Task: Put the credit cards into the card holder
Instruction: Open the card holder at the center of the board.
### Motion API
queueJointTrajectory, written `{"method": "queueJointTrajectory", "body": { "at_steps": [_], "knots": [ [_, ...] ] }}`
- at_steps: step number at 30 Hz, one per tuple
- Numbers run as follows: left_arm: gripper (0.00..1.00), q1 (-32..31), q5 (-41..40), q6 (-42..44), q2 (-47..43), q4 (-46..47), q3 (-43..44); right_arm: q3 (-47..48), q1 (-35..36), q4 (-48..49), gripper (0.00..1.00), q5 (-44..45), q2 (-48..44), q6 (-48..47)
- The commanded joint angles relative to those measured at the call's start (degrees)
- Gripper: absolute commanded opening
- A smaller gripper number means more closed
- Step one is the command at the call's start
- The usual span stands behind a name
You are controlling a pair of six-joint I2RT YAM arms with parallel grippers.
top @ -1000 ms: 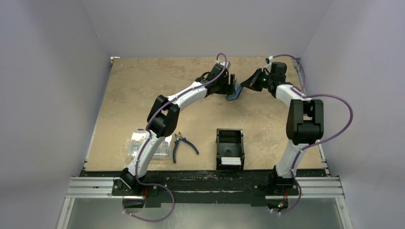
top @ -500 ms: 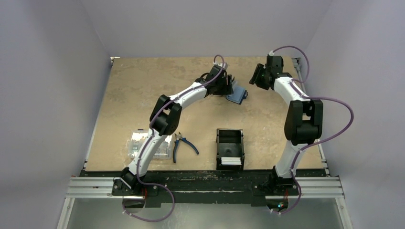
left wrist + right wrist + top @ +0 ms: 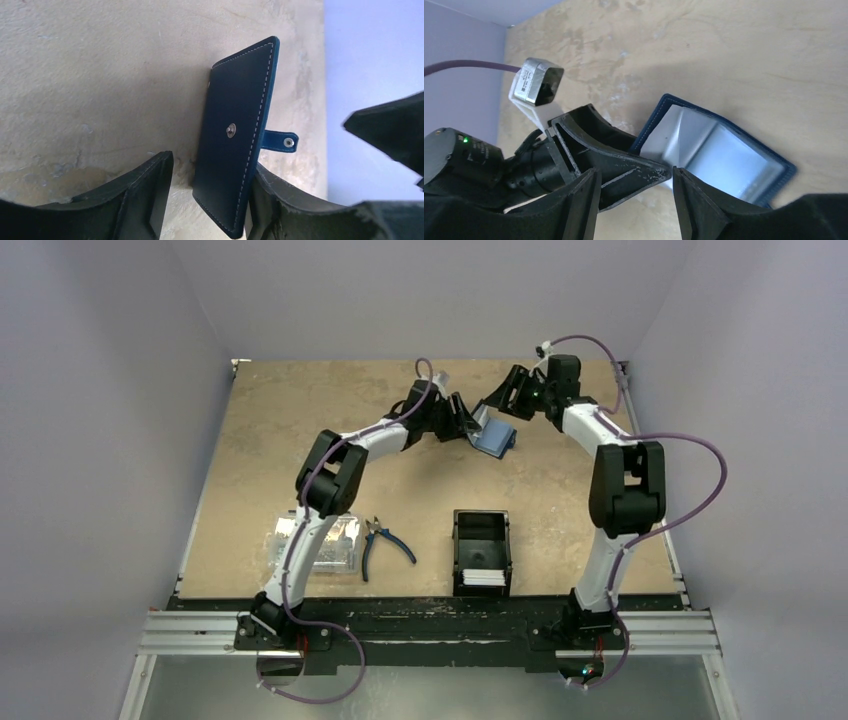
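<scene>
The card holder (image 3: 496, 439), a navy wallet, lies partly unfolded on the far middle of the table. In the left wrist view one flap of the card holder (image 3: 240, 110) stands between my left gripper (image 3: 212, 165) fingers; it leans on the right finger, and a gap separates it from the left finger. Seen from above, the left gripper (image 3: 468, 423) is just left of the wallet. My right gripper (image 3: 500, 395) hovers open behind it. In the right wrist view the right gripper (image 3: 634, 172) holds nothing, and the card holder (image 3: 724, 150) shows its pale glossy inside. White credit cards (image 3: 485, 577) lie in the tray.
A black open-topped tray (image 3: 456, 550) stands near the front middle. Blue-handled pliers (image 3: 385, 540) lie to its left, beside a clear plastic box (image 3: 340, 545). Grey walls close in the table on three sides.
The right gripper opened, drew back from the wallet, then came in again behind it. The wallet sank toward the table. The left gripper shifted left and its jaws narrowed.
</scene>
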Motion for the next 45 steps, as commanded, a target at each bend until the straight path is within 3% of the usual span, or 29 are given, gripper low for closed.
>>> {"method": "queueJointTrajectory", "body": {
  "at_steps": [1, 9, 17, 26, 33, 38, 42, 45],
  "knots": [
    [0.54, 2.0, 6.6, -8.7, -0.5, 5.8, -6.7, 0.2, -0.4, 9.5, 0.62, -11.2, 4.5, 7.0],
    [0.49, 2.7, 9.4, -18.5, -3.8, 21.6, -19.5, 0.4, -0.1, 13.9, 0.64, -13.7, 10.0, 8.9],
    [0.68, 4.2, 9.3, -9.9, -10.7, 17.1, -22.6, -0.4, 1.6, 25.0, 0.66, -18.5, 11.8, 16.1],
    [0.71, 6.7, 5.5, 0.5, -22.3, 10.2, -28.1, 10.2, 3.6, 12.8, 0.64, -14.1, 20.4, 14.9],
    [0.56, 6.0, 9.7, -3.1, -20.7, 17.0, -23.5, 20.9, 4.4, -6.0, 0.61, -9.7, 26.1, 5.6],
    [0.48, 3.3, 11.1, -6.4, -12.9, 20.4, -15.4, 17.5, 2.9, -5.5, 0.63, -11.5, 19.6, 4.0],
    [0.41, 1.3, 11.5, -8.0, -7.6, 21.6, -8.4, 11.4, -0.4, 2.9, 0.64, -17.9, 15.1, 9.5],
    [0.35, 0.6, 10.6, -8.4, -4.2, 20.7, -4.6, 10.1, -2.0, 2.3, 0.64, -18.6, 13.4, 9.2]
  ]
}}
